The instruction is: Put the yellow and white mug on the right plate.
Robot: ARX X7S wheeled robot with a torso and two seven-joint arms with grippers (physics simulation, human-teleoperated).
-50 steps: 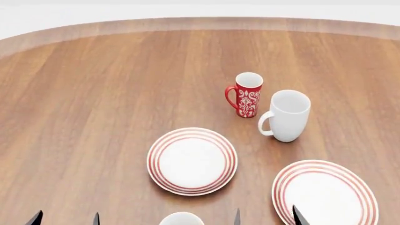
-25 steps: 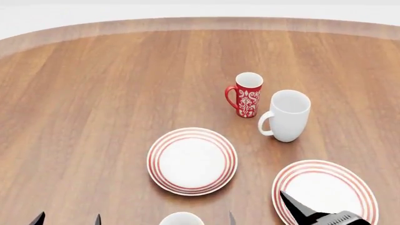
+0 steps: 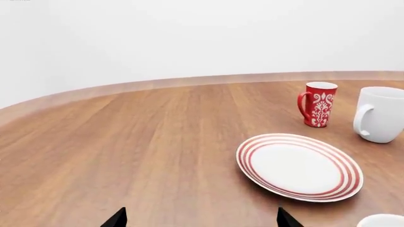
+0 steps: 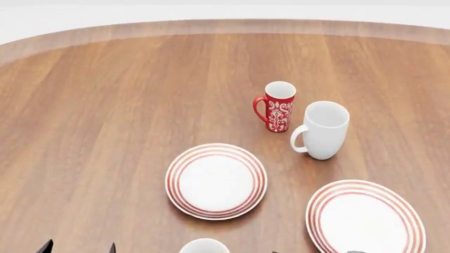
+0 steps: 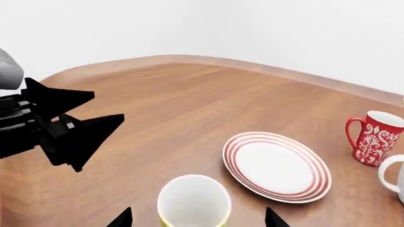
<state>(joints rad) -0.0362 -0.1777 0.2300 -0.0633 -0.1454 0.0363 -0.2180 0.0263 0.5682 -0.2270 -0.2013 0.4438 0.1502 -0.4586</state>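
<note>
The yellow and white mug stands upright near the table's front edge; only its white rim shows in the head view. In the right wrist view it sits between the spread fingertips of my right gripper, which is open and not touching it. The right plate lies flat and bare at the front right. My left gripper is open and empty at the front left, well left of the mug. It also shows in the right wrist view.
The left plate lies just behind the yellow mug. A slim red patterned mug and a taller white mug stand behind the right plate. The round wooden table stretches far back and left.
In the head view my right gripper rose over the right plate half a second ago, then dropped almost out of view at the bottom edge. Mugs, plates and left gripper have not moved.
</note>
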